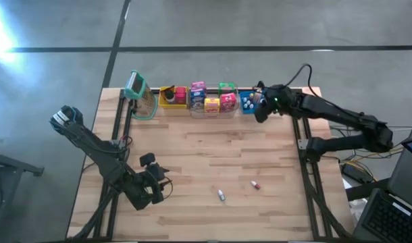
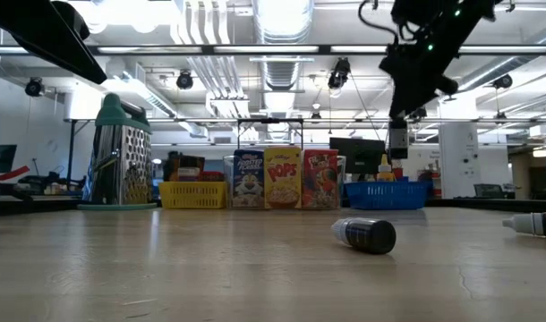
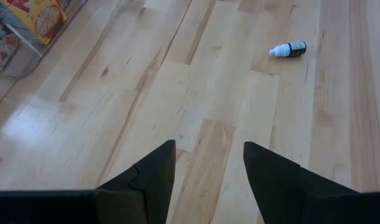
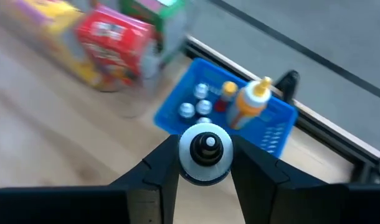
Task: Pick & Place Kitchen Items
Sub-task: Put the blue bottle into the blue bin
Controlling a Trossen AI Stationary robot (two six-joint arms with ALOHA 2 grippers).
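Note:
My right gripper (image 4: 205, 148) is at the table's far edge, just near of the blue bin (image 4: 274, 134), and is shut on a tiny white-capped bottle (image 4: 205, 152). In the low view that bottle (image 2: 397, 140) hangs above the blue bin (image 2: 387, 193). The bin holds several small bottles (image 4: 196, 107) and an orange-yellow one (image 4: 247, 102). Two more tiny bottles lie on their sides on the wood, one dark (image 1: 221, 194) and one reddish (image 1: 255, 184). My left gripper (image 3: 209, 155) is open, well above the near left of the table (image 1: 159, 177); the dark bottle (image 3: 288, 49) lies ahead of it. My right gripper pinches the tiny bottle between its two fingers (image 4: 168, 163), one on each side of the body just under the white cap (image 4: 222, 167). The fingers come from above, pointing down. The bottle is lifted clear and hangs upright below them (image 2: 397, 143).
Along the far edge stand a green-handled grater (image 1: 140, 94), a yellow bin (image 1: 171, 96) and a clear bin with mini cereal boxes (image 1: 209, 101). The wooden middle of the table (image 1: 213, 152) is bare. Black frame rails (image 1: 304, 145) run along both sides.

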